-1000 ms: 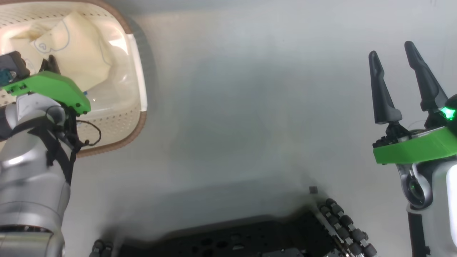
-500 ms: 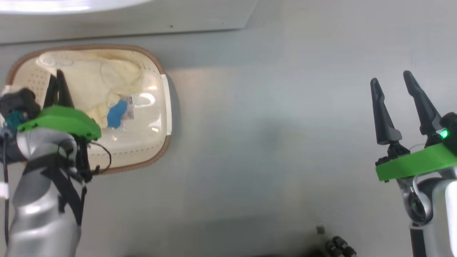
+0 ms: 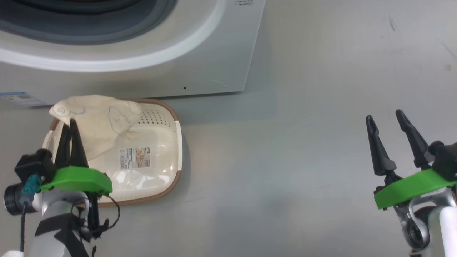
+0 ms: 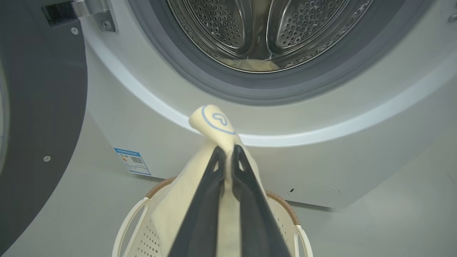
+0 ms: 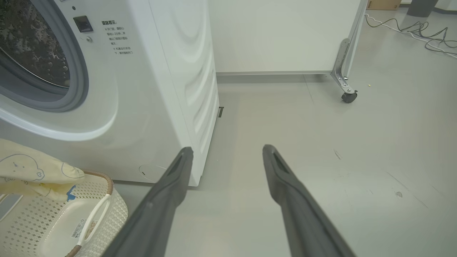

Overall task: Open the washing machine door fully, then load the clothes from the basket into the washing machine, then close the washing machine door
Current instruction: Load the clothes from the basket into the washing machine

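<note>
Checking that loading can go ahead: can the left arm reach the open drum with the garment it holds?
Likely yes: the left gripper is shut on the garment, the door is swung aside, and nothing stands between it and the drum.

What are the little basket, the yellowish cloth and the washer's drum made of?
The small cream perforated basket looks like glossy moulded plastic: shiny highlights, regular holes. The pale cream-yellow garment is soft matte fabric, perhaps cotton: it drapes and folds. The washer's perforated drum looks like polished steel: bright reflections.

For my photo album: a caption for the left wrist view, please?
Left gripper holds a cream garment above the basket, before the open washing machine.
</note>
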`<state>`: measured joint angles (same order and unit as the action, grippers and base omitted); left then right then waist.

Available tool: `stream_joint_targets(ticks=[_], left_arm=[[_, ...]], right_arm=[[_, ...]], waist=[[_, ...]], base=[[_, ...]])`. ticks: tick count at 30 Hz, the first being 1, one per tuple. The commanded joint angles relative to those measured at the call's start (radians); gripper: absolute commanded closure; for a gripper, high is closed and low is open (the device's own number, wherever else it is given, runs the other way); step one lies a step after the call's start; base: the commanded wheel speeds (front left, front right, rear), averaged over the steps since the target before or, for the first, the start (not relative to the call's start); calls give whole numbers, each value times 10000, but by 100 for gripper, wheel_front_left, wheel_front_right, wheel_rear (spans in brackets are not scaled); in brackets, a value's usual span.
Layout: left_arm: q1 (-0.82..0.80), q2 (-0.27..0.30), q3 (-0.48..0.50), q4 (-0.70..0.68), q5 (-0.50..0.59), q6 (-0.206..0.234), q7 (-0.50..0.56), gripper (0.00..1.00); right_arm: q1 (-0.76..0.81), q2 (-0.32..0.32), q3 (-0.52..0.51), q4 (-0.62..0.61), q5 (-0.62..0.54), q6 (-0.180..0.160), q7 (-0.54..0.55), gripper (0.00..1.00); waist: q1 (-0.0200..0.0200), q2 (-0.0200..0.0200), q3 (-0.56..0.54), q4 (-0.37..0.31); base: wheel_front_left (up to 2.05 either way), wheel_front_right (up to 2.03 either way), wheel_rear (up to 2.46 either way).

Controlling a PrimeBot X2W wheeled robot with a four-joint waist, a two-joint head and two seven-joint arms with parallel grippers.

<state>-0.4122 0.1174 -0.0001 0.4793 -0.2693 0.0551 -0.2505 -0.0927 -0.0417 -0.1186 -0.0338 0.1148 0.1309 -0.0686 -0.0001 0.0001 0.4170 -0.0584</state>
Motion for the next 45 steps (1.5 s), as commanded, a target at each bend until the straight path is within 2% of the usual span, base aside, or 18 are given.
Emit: stream_joint_targets(ticks=[1,20,31,45], left_arm=[[330,241,411,-494,111,77,-112,100],[2827,4,-20,-1745,153,190,277,100],[3237,134,-186,-2262,127,211,621,100],[3107,276,-321,-2166,55,214,742,100]], right_arm=[[173,-85,223,-220,77,-2,24,0],[1349,-85,292,-257,-86,-2,441,0],[1614,-85,381,-344,18,-2,558,0],[1635,-85,446,-243,125,-2,490,0]], waist=[[1,-1,-764,2],[1,-1,-3052,289],[1,-1,-3350,367],[1,-1,-3326,389]], base=[[0,0,0],[0,0,0],[0,0,0],[0,0,0]])
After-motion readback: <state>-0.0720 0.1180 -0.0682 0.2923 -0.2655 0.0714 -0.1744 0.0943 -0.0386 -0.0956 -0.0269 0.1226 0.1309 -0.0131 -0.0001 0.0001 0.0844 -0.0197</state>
